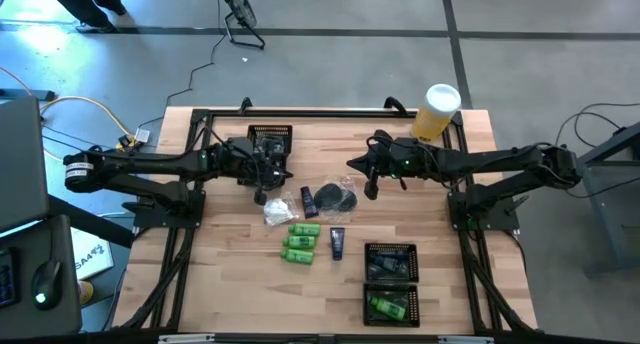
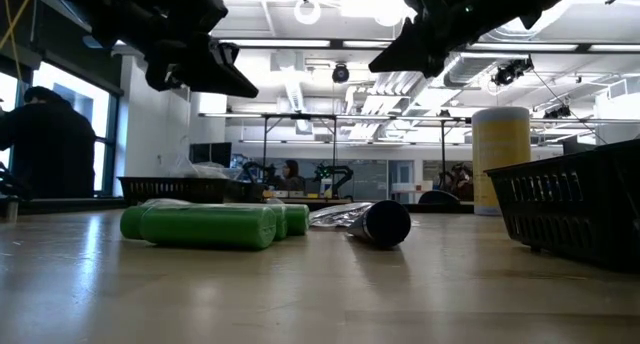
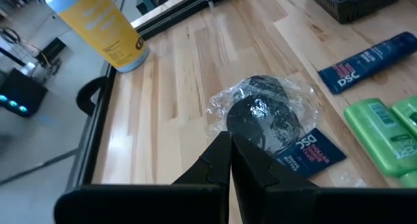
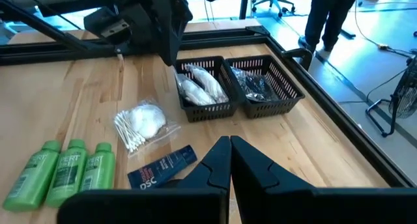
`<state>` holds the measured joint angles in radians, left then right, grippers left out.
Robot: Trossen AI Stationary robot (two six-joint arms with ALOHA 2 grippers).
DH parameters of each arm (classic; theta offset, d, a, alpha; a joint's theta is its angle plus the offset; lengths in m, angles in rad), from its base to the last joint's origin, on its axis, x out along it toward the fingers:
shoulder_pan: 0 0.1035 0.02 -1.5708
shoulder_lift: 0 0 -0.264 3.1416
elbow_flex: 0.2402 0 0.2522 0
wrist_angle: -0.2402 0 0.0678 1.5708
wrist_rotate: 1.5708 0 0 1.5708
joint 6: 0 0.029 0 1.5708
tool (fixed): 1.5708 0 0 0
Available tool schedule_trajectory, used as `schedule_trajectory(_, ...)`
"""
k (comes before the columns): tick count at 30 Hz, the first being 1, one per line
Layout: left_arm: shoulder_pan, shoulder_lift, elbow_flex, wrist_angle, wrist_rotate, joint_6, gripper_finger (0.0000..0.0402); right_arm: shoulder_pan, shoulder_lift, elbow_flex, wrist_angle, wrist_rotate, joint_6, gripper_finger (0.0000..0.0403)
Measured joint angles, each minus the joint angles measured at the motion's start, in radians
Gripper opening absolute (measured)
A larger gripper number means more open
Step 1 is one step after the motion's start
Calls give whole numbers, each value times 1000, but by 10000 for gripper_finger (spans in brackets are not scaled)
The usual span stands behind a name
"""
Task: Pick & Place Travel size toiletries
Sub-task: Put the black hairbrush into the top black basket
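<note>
wooden slats made up the table point(image 1: 230, 284), with grey floor around it. the left gripper point(image 1: 262, 195) hung with fingers pressed together and empty, just above the packet of cotton swabs point(image 1: 277, 213). the right gripper point(image 1: 371, 190) also hung pressed together and empty, just beside the two round dark cases point(image 1: 334, 196) in crinkly wrap. three green bottles point(image 1: 301, 242) lay side by side near the table's middle, between the grippers and nearer the front edge. two dark blue tubes showed: one point(image 1: 308, 202) beside the cases, one point(image 1: 337, 243) beside the bottles. black mesh trays point(image 1: 391, 263) sat by the front edge, two more trays at the back, and one yellow cylinder point(image 1: 438, 112) stood in the far right corner.
</note>
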<state>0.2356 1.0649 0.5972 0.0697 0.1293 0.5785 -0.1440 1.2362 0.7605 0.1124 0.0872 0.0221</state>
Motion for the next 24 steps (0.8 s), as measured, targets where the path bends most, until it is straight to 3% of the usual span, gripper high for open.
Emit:
schedule_trajectory(7, 0, 0, 0, -14, -45, 197, 7, 0, 0, 0, 10, 14, 6, 2)
schedule_trajectory(16, 0, -81, 0, -30, -6, 235, 7, 0, 0, 0, 136, 71, 10, 2)
schedule_trajectory(24, 0, -255, -1, -230, -16, 231, 7, 0, 0, 0, 139, 71, 11, 2)
